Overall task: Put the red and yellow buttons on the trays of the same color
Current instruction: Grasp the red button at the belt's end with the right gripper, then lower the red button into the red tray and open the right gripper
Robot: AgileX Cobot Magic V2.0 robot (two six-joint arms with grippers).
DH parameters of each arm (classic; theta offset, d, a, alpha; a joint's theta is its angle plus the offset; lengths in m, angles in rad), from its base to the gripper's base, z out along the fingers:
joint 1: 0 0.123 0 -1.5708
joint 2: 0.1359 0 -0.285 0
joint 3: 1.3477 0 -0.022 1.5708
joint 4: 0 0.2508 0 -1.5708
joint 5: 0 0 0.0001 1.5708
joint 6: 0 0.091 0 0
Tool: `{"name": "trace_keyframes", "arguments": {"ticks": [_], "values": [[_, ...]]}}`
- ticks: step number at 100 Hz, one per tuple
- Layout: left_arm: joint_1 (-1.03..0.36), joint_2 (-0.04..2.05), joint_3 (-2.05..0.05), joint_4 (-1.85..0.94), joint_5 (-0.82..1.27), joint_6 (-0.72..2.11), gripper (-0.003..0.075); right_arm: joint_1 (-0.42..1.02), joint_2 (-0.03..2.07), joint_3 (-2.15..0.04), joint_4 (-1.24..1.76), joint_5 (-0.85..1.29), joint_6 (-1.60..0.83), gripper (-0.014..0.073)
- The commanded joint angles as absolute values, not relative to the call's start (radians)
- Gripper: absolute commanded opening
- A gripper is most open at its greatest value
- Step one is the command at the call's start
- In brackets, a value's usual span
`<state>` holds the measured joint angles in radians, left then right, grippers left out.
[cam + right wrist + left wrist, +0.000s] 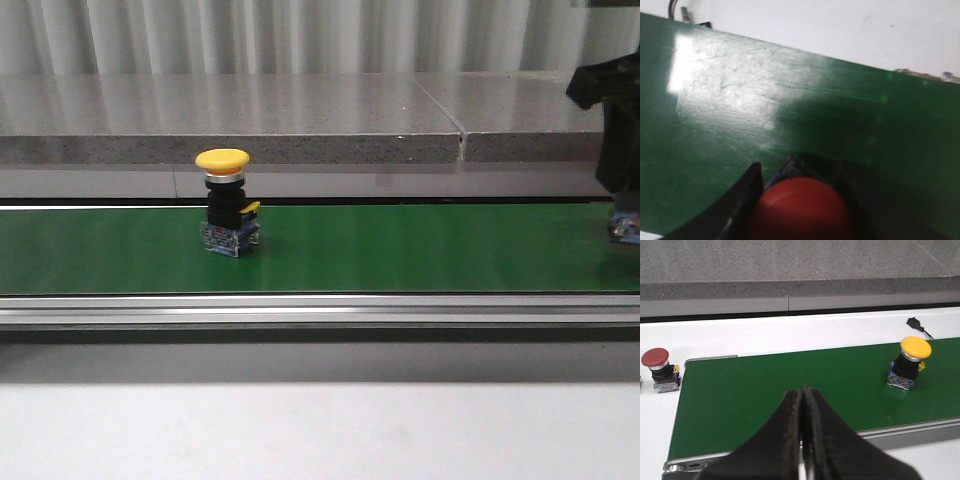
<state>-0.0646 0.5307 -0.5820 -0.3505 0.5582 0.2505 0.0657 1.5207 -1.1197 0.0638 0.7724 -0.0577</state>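
A yellow button (222, 215) stands upright on the green belt (420, 250), left of centre; the left wrist view shows the yellow button (911, 361) too. My left gripper (802, 390) hovers over the belt's near edge, shut and empty, well away from the button. A red button (658, 368) sits on the white surface beside the belt's end. Another red button (801, 207) stands on the belt between the fingers of my right gripper (800, 170), which close against it. In the front view only its base (626, 229) shows, under the right arm (612, 120). No trays are in view.
A grey stone ledge (300, 120) runs behind the belt. An aluminium rail (320, 310) edges its front, with white table (320, 430) before it. A small black cable end (915, 322) lies on the white surface beyond the belt.
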Motion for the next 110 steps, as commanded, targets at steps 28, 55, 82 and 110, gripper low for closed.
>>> {"name": "trace_keyframes", "arguments": {"ticks": [28,55,82,110], "values": [[-0.073,0.533,-0.609,-0.373,0.494,0.253,-0.002,-0.204,1.501,-1.391,0.063,0.813,-0.042,0.0131],[-0.073,0.533,-0.609,-0.373,0.494,0.253,-0.002,-0.457,1.658,-1.62,0.063,0.794,0.0,0.0131],[-0.073,0.533,-0.609,-0.373,0.494,0.253,-0.002,-0.579,1.872,-1.79,0.079,0.816,0.013,0.0131],[-0.073,0.533,-0.609,-0.373,0.494,0.253,-0.002,-0.589,2.014,-1.813,0.083,0.771,0.013,0.0131]]}}
